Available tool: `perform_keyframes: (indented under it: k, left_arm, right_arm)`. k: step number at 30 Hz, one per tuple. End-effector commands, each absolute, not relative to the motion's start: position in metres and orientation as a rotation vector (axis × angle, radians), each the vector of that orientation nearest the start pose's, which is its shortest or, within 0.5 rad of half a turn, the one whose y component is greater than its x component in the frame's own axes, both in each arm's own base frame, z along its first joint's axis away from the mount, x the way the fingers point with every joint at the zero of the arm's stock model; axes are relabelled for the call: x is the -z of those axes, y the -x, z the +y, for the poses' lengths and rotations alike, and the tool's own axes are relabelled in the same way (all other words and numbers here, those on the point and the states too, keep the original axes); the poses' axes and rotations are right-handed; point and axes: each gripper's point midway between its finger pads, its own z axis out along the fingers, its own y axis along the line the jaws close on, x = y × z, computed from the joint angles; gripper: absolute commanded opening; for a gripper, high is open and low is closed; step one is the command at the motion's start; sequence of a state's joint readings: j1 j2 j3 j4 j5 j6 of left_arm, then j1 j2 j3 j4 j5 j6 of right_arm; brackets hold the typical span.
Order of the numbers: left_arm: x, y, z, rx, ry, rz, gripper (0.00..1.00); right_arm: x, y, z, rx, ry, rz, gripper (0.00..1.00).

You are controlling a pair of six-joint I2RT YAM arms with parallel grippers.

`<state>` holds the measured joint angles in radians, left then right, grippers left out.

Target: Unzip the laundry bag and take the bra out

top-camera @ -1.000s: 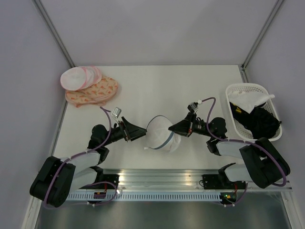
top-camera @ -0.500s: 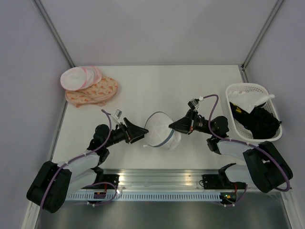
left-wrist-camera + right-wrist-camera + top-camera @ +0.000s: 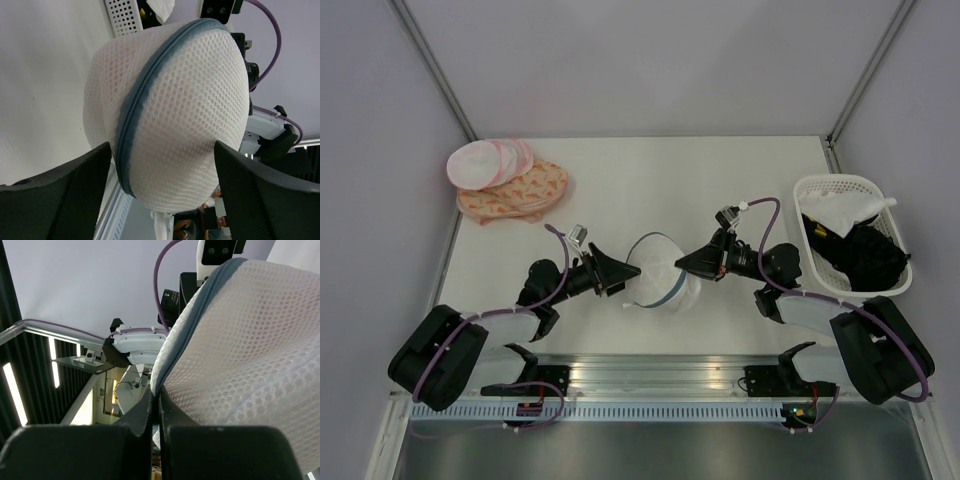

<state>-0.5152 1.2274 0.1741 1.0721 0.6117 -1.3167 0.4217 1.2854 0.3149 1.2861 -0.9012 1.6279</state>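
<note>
The laundry bag, a white mesh pouch with a grey-blue zipper rim, is held up on edge at the table's middle. My right gripper is shut on its rim from the right; in the right wrist view the fingers pinch the zipper edge of the bag. My left gripper reaches in from the left, open. In the left wrist view its two fingers stand either side of the bag's lower bulge. The bra is hidden; only a faint peach tint shows through the mesh.
A white basket with a white cloth and black garments stands at the right edge. At the back left, stacked white rounds with pink edges lie on an orange-patterned peach cloth. A metal rail runs along the near edge.
My left gripper has moved right until its fingers straddle the bag, and the jaws have narrowed slightly. The right gripper lifted a little with the bag's rim, then held still.
</note>
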Motion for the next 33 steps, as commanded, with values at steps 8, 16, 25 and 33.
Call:
perform_keyframes:
  k: [8,16,25,33]
  left_arm:
    - [-0.211,-0.189,-0.265,1.899,0.1,1.741,0.21]
    - [-0.2,-0.191,-0.26,1.801,0.115,1.796,0.02]
    - [-0.15,-0.233,-0.213,1.334,0.577,1.934,0.02]
    - [-0.13,-0.251,-0.186,1.156,0.921,1.798,0.02]
  right_arm:
    - [-0.282,-0.166,0.255,-2.088,0.324,1.454,0.01]
    - [-0.199,-0.218,0.266,-1.629,0.313,1.86,0.26]
    - [-0.169,-0.249,0.218,-0.975,0.258,2.157,0.53]
    - [-0.163,-0.235,0.226,-0.767,0.261,2.165,0.55]
